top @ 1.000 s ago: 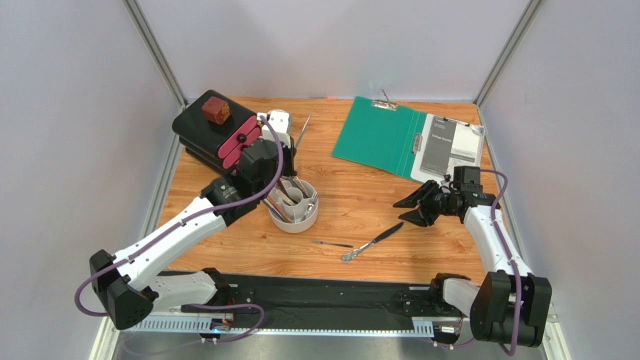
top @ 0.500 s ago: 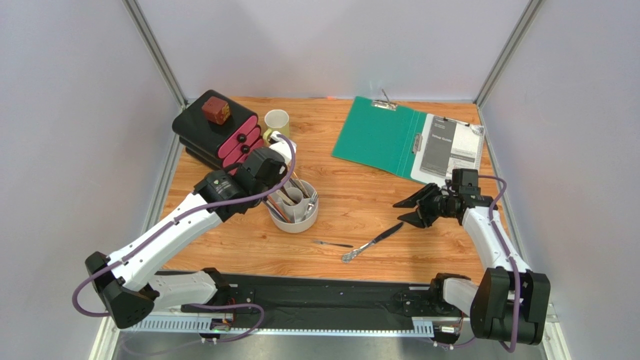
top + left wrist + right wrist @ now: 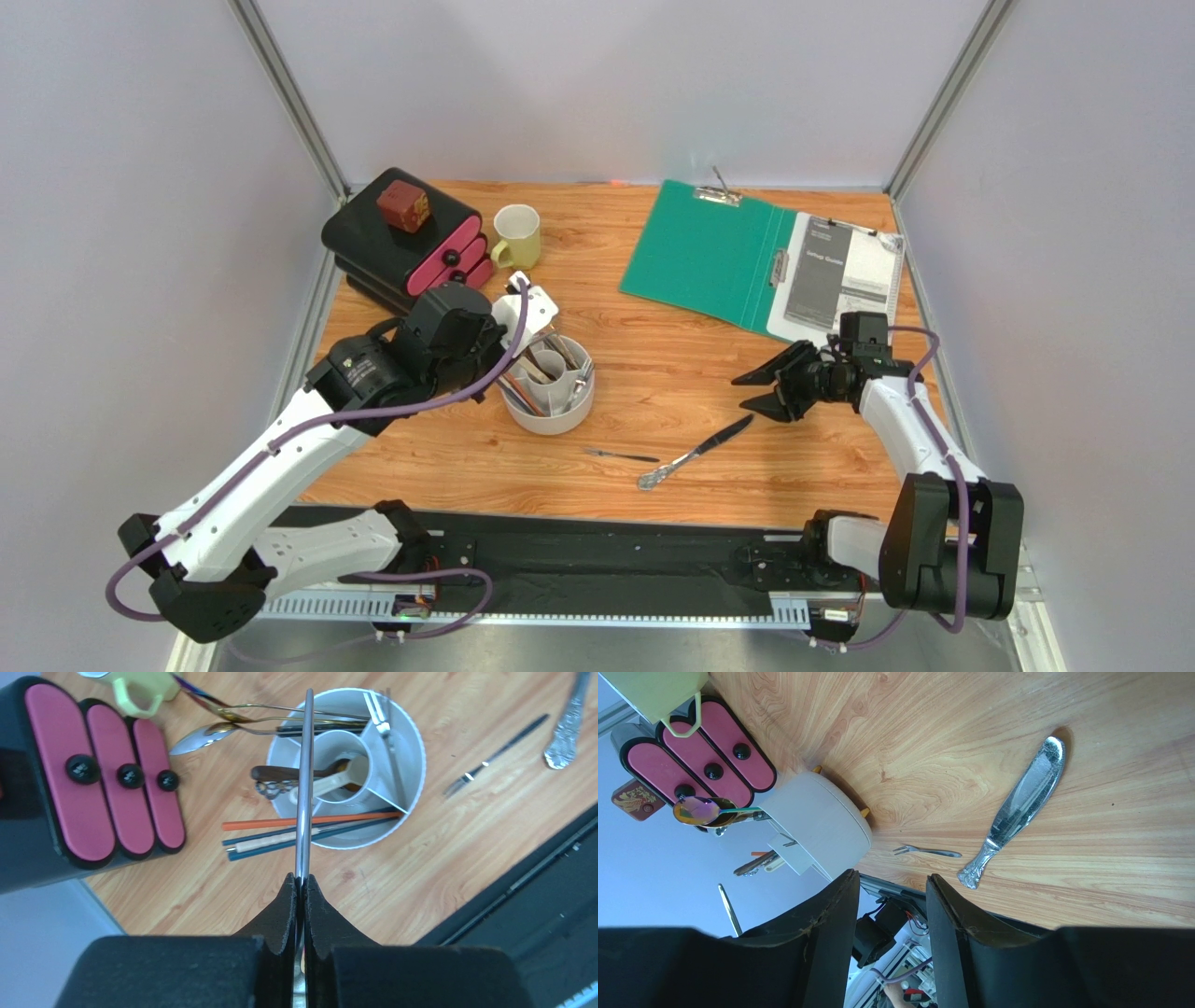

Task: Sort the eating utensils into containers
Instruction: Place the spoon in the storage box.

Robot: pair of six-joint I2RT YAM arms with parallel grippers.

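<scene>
My left gripper (image 3: 302, 878) is shut on a slim silver utensil (image 3: 304, 777) seen edge-on, held above the round white partitioned holder (image 3: 414, 749). The holder (image 3: 558, 410) holds a fork (image 3: 386, 724), a white ceramic spoon (image 3: 340, 777), a dark brown handle (image 3: 277, 773) and orange and dark chopsticks (image 3: 302, 822). Gold, iridescent and silver spoons (image 3: 203, 736) stick out over its rim. A silver knife (image 3: 697, 451) and a small fork (image 3: 622, 455) lie on the table; both show in the right wrist view, the knife (image 3: 1022, 808) and the fork (image 3: 927, 852). My right gripper (image 3: 765, 385) is open and empty, right of the knife.
A black case with pink pads (image 3: 407, 259) carries a red-brown cube (image 3: 403, 206) at the back left. A pale yellow mug (image 3: 515, 235) stands beside it. A green clipboard folder (image 3: 709, 252) with a booklet (image 3: 839, 273) lies at the back right.
My left arm has drawn back toward the near left with the silver utensil, uncovering the yellow mug. My right gripper has barely moved.
</scene>
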